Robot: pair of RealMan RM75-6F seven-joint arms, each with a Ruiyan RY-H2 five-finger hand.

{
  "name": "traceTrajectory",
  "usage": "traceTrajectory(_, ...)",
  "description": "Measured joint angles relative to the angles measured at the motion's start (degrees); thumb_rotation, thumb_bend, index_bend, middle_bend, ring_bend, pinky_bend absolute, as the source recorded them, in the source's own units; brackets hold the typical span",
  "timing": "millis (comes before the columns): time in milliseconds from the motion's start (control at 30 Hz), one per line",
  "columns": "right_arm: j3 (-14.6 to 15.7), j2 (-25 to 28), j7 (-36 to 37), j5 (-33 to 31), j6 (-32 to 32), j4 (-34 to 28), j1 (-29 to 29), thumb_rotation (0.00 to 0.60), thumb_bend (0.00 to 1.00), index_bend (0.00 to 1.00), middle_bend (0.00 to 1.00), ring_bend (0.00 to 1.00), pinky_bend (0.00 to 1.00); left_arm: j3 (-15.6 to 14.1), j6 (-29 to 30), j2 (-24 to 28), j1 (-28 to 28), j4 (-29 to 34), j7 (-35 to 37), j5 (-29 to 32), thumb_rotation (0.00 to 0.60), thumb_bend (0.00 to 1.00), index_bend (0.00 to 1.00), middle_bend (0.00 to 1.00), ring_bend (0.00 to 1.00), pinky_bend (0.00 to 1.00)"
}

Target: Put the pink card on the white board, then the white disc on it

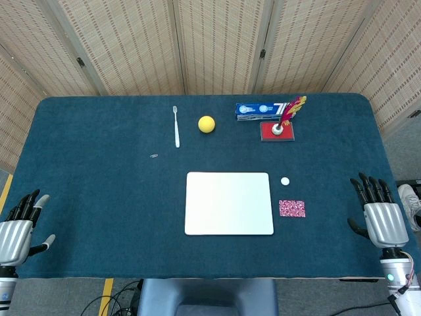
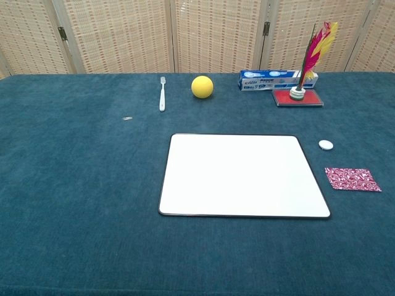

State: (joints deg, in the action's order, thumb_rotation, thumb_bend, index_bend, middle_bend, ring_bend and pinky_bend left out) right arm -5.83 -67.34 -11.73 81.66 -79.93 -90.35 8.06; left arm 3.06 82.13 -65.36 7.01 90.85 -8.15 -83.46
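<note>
Currently the pink card (image 1: pixel 291 208) is lying on the surface (image 1: pixel 99 197) at the white board's (image 1: pixel 229 203) three o'clock, with the white disc (image 1: pixel 285 180) sitting at the card's twelve o'clock. Both the left robot hand (image 1: pixel 20 227) and right robot hand (image 1: pixel 380 214) are resting wide and holding nothing at nine and three o'clock.
</note>
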Motion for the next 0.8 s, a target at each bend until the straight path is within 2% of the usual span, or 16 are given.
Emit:
traceTrajectory(367, 0.5, -0.8, -1.2, 0.0, 0.7, -0.1, 0.6, 0.6, 0.15, 0.08, 0.0, 0.0, 0.0, -0.8, -0.2, -0.9, 0.5, 0.1, -2.7, -1.4, 0.6, 0.26, 0.12, 0.0, 0.0, 0.22)
traceTrajectory(500, 0.8, -1.5, -1.7, -0.2, 1.9, 0.4, 1.1, 0.6, 0.14, 0.08, 0.0, 0.0, 0.0, -1.4, 0.8, -0.7, 0.2, 0.1, -1.1, -3.0, 0.6, 0.26, 0.12, 0.0, 0.0, 0.22)
traceTrajectory(633, 0.6, -1.9, 1.6, 1.4, 2.7, 2.0, 2.6, 0.6, 0.12, 0.09, 0.01, 0.0, 0.0, -0.9, 0.2, -0.7, 0.3, -1.0, 1.3, -1.3, 0.6, 0.26, 0.12, 0.0, 0.0, 0.22)
traceTrajectory(800, 0.2, -0.9, 3.7, 2.5, 6.7, 2.0, 5.5, 0.6, 0.12, 0.2, 0.05, 0.0, 0.0, 0.1, -1.2, -1.0, 1.0, -3.0, 3.1, 0.3, 0.6, 0.26, 0.15, 0.0, 0.0, 0.22)
